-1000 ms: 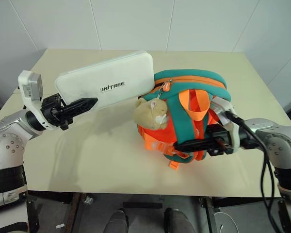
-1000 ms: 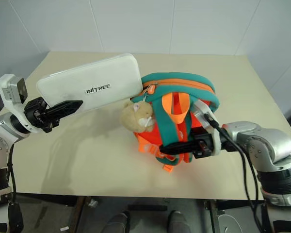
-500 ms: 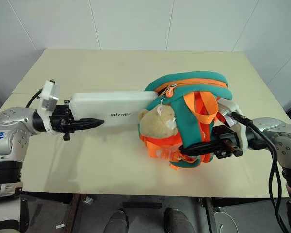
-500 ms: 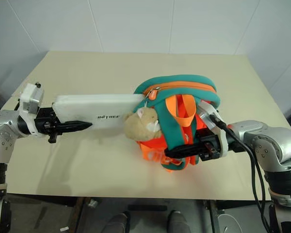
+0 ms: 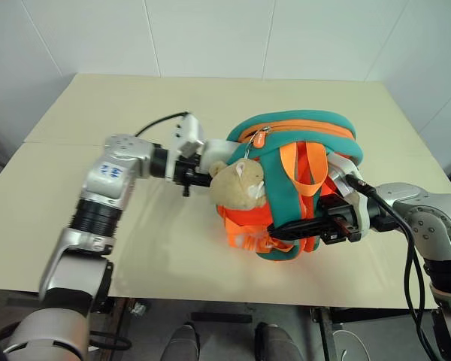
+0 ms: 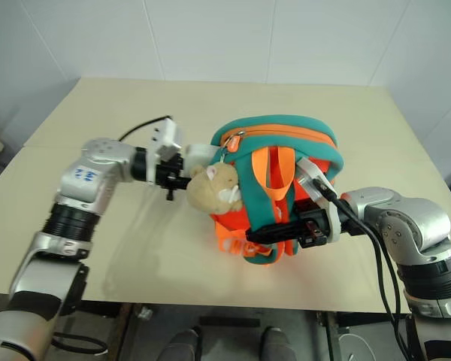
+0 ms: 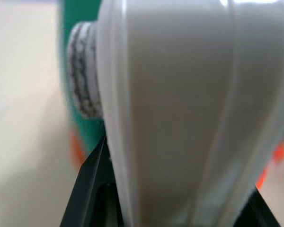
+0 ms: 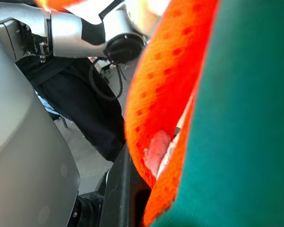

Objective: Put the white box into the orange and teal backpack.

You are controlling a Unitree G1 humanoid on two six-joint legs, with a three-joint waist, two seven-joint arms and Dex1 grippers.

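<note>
1. Pushing step in hand: left tool (image 5: 203, 178) sits right at the side opening of the orange and teal backpack (image 5: 301, 135), just behind the plush hamster charm (image 5: 239, 183). Left wrist view has its two black fingers (image 7: 92, 189) pinching the white box (image 7: 180, 113) between them.
2. White box location: from the head views it reads as almost wholly inside the backpack, only its white end showing there; my judgement is that insertion is nearly done, not confirmed.
3. Right tool (image 5: 293, 229) is pressed together on the backpack's teal-and-orange strap edge (image 8: 170, 109), holding the bag propped up on the tabletop (image 5: 173, 248).
4. Next move, as a guess: let go of the box, draw the left tool straight out without dragging the box or snagging the charm; right tool should hold the bag steady meanwhile.
5. View differences: left wrist view gives the grip on the box and teal fabric beside it, which the head views hide behind the charm. Head views give the overall layout, both arms and bag. Right wrist view gives the close-up strap grip.
</note>
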